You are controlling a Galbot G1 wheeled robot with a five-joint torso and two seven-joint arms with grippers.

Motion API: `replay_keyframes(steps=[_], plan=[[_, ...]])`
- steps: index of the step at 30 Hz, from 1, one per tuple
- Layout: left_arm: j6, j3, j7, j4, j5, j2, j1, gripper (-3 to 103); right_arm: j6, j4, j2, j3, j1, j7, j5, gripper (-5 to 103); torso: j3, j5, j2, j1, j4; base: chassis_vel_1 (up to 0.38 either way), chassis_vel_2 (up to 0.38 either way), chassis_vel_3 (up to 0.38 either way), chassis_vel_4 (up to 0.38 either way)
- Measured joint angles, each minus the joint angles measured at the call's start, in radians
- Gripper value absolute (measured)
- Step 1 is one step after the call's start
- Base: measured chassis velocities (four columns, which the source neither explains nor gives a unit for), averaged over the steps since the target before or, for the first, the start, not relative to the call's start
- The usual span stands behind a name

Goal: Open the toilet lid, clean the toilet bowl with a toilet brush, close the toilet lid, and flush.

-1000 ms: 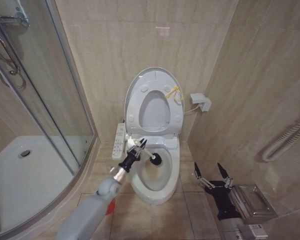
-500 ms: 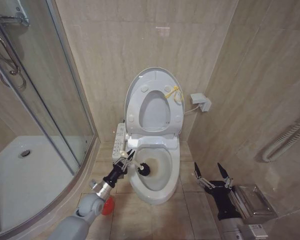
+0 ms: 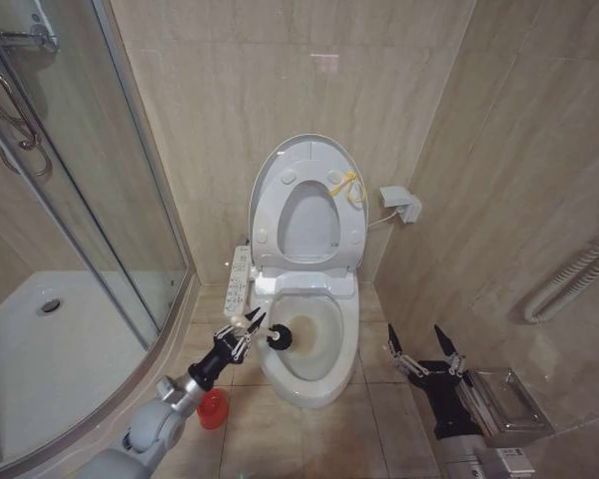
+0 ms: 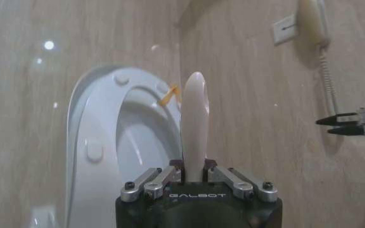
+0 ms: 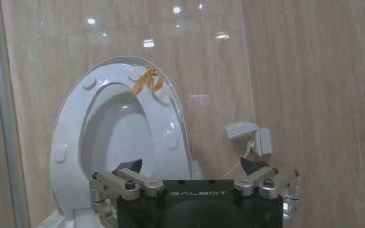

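The toilet lid (image 3: 305, 222) stands raised against the wall, with the seat ring and its yellow tie (image 3: 345, 185) folded up in front of it. Below lies the toilet bowl (image 3: 314, 349), its inside stained brownish. My left gripper (image 3: 251, 322) is shut on the white handle (image 4: 194, 118) of the toilet brush, just left of the bowl. The dark brush head (image 3: 282, 337) sits at the bowl's left rim. On the floor under the left arm stands the red holder (image 3: 212, 407). My right gripper (image 3: 420, 348) waits open to the right of the toilet, facing the raised lid (image 5: 116, 137).
A glass shower enclosure (image 3: 90, 210) closes off the left side. A control panel (image 3: 238, 281) hangs at the toilet's left edge, and a small wall box (image 3: 400, 203) sits right of the lid. A metal fixture (image 3: 504, 401) and a hose (image 3: 574, 274) are on the right wall.
My left arm has drawn back and to the left. The brush head went from the middle of the bowl to its left rim. The red holder now shows fully. The right arm stayed still.
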Motion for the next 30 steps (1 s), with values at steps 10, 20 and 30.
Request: replay_keyframes(steps=[10, 20, 30], plan=[[-0.048, -0.192, 0.039, -0.164, 0.142, 0.012, 0.143, 18, 0.0, 0.0, 0.0, 0.0, 0.0, 0.0, 0.0, 100, 0.0, 0.0001, 0.0, 0.0, -0.0001, 0.0, 0.0, 0.0, 0.0], [-0.023, -0.393, 0.005, -0.388, 0.104, -0.102, 0.377, 18, 0.0, 0.0, 0.0, 0.0, 0.0, 0.0, 0.0, 100, 0.0, 0.0001, 0.0, 0.0, -0.0001, 0.0, 0.0, 0.0, 0.0], [-0.053, -0.5, -0.016, -0.483, 0.102, -0.268, 0.593, 18, 0.0, 0.0, 0.0, 0.0, 0.0, 0.0, 0.0, 100, 0.0, 0.0003, 0.0, 0.0, 0.0, 0.0, 0.0, 0.0, 0.0]])
